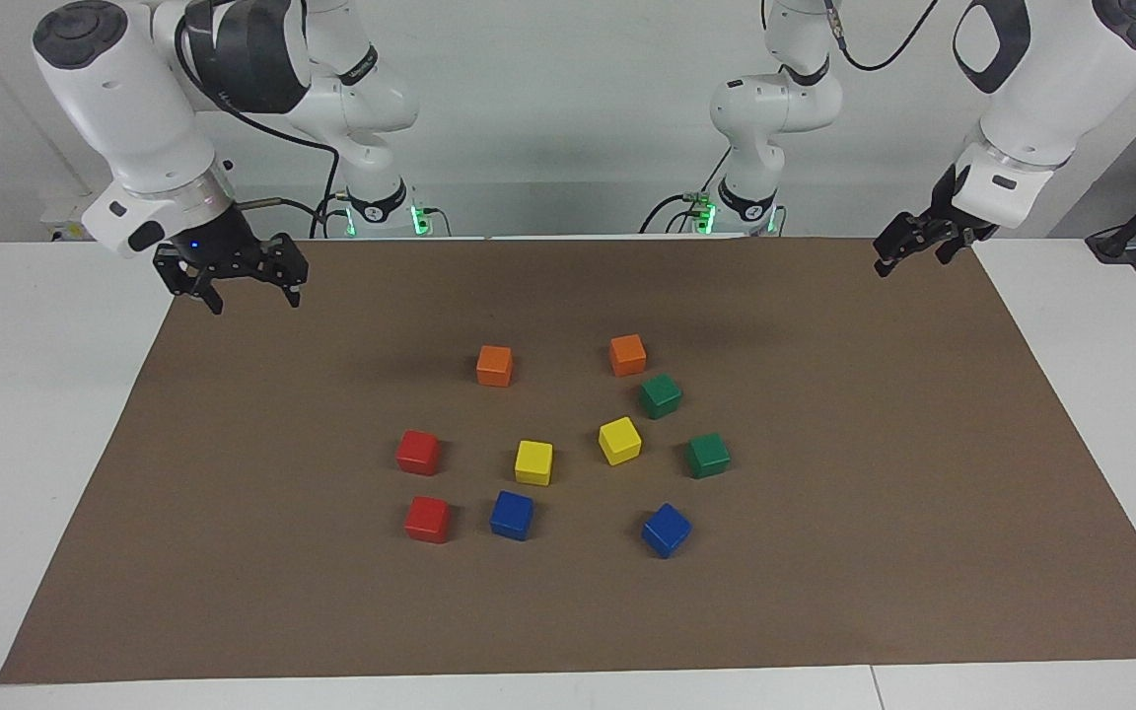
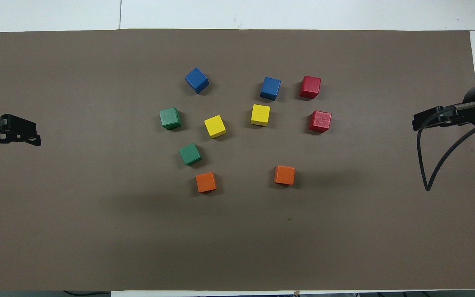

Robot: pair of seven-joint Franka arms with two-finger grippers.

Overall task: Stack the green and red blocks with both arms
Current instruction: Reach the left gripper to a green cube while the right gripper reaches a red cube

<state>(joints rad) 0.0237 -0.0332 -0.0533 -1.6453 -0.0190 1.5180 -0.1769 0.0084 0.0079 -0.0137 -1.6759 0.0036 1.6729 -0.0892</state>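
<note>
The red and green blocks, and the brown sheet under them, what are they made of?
Red blocks and green blocks: probably painted wood or plastic, since their faces shine a little and their edges are crisp. Brown sheet: looks like matte paper, flat and thin, no shine.

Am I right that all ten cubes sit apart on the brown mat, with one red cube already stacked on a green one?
Not quite: nothing is stacked. The facing view shows both red cubes and both green cubes lying singly on the brown mat. The rest holds.
</note>
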